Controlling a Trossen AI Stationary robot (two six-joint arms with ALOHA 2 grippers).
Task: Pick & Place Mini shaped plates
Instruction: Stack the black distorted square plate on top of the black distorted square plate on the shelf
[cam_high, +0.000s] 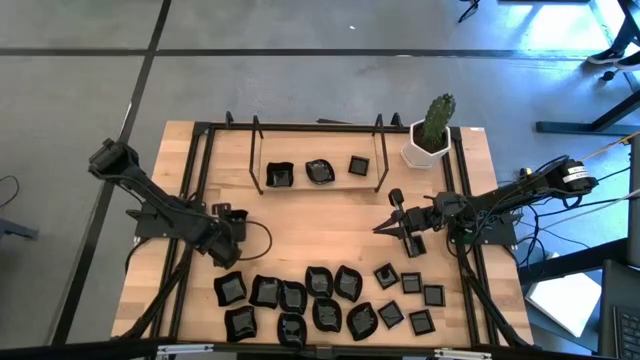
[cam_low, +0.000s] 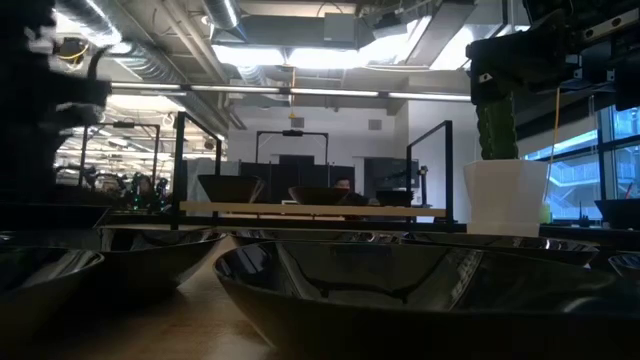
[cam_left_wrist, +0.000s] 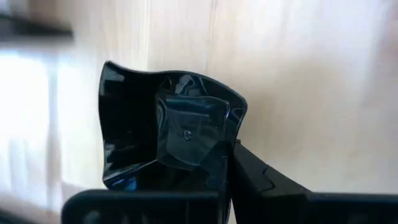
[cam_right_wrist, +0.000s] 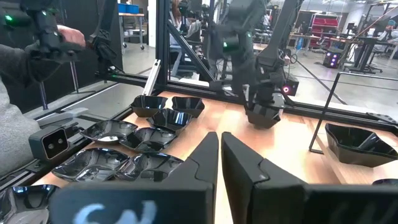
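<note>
Gripped wavy plate (cam_left_wrist: 168, 140) in the left jaws (cam_high: 228, 228) could slip on its glossy rim; right jaws (cam_high: 385, 228) pressed together, empty

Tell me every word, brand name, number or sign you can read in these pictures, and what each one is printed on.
None can be read as text.
Right claw: pale marks on the dark body at its base, too blurred to read.
Small grey box at the table edge: no legible label.
Wavy-edged black plate held in the left claw: only a tiny mark at its centre, not readable.
White cactus pot: plain.
</note>
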